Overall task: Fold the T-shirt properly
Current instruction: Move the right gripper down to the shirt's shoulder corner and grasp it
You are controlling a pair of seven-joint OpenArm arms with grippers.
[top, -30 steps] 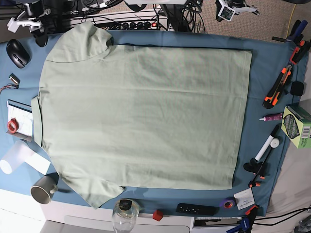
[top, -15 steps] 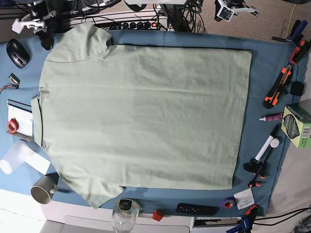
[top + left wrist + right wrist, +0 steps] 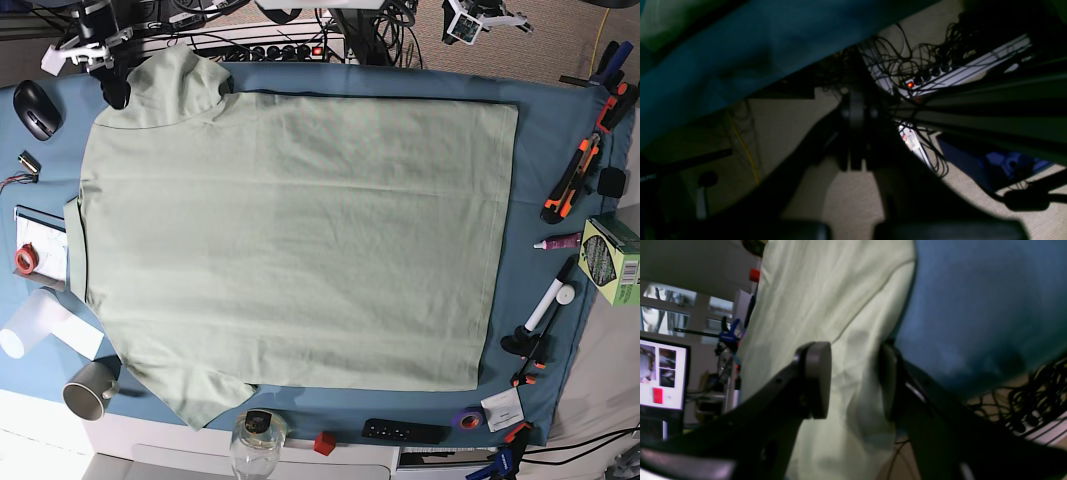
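Observation:
The T-shirt (image 3: 290, 240) lies spread flat on the blue table cloth (image 3: 545, 180), collar end to the left and hem to the right. My right gripper (image 3: 113, 92) is at the shirt's upper sleeve near the table's back left corner. In the right wrist view this gripper (image 3: 853, 383) is open, one pad on each side of the pale green sleeve fabric (image 3: 826, 306), not pinching it. My left gripper (image 3: 470, 25) stays behind the table's back edge at the upper right. Seen in its dark wrist view, the left gripper (image 3: 856, 110) is shut on nothing, above the floor and cables.
On the left edge lie a black mouse (image 3: 36, 108), a red tape roll (image 3: 25, 260), a white cylinder (image 3: 35, 325) and a mug (image 3: 90, 388). A glass jar (image 3: 256, 445) and remote (image 3: 405, 432) sit in front. Cutters (image 3: 570, 180), a marker (image 3: 550, 305) and a green box (image 3: 612, 258) line the right.
My right gripper has moved rightward along the table's back edge and now reaches the upper sleeve. The shirt and the left arm have not moved.

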